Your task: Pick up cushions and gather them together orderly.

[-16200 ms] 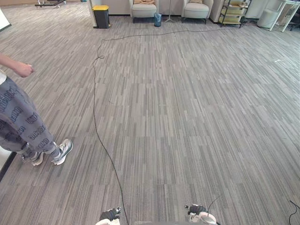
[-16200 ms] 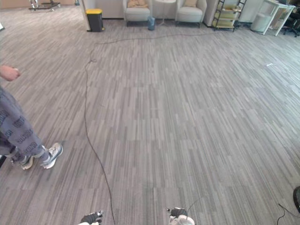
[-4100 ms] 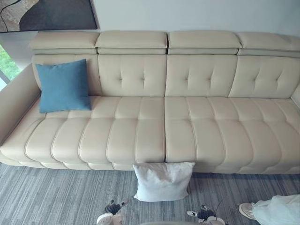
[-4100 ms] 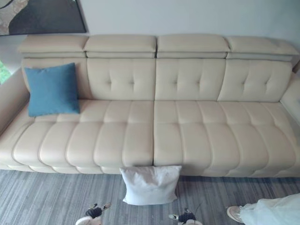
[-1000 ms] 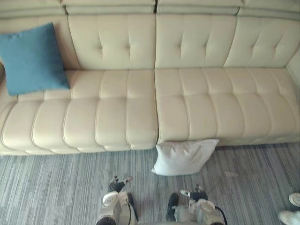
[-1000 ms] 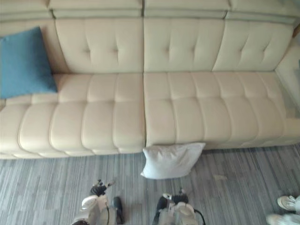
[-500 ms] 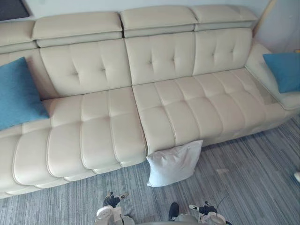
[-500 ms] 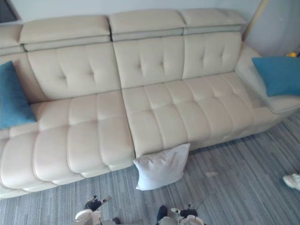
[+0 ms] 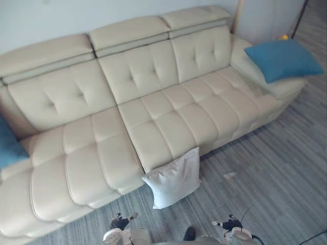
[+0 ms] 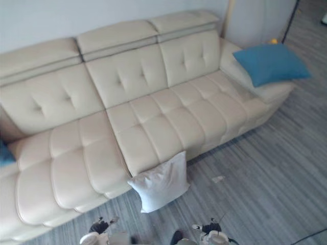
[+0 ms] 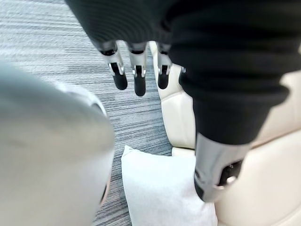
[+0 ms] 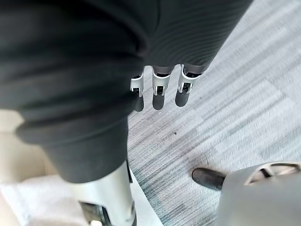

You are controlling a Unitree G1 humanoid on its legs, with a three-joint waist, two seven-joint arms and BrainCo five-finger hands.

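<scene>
A long cream leather sofa (image 9: 153, 117) stood against a pale wall (image 9: 61, 18). The white cushion (image 9: 172, 177) lay on the grey striped carpet (image 9: 276, 178), propped against the sofa's front edge below the seam between its two middle seats. A blue cushion (image 9: 282, 59) rested on top of the sofa's right armrest, tilted toward the seat. A second blue cushion (image 9: 7, 148) sat at the sofa's left end, cut off by the edge of the picture. A small pale scrap (image 9: 229, 175) lay on the carpet just off the sofa's front, to the right of the white cushion.

The left hand (image 11: 135, 80) hung low in front of the sofa with its fingers straight and loose and the thumb apart, gripping nothing; past it the white cushion showed against the sofa's base. The right hand (image 12: 159, 92) hung the same way over the carpet in front of the sofa, fingers extended and relaxed, also empty. Both hands were well apart from all three cushions.
</scene>
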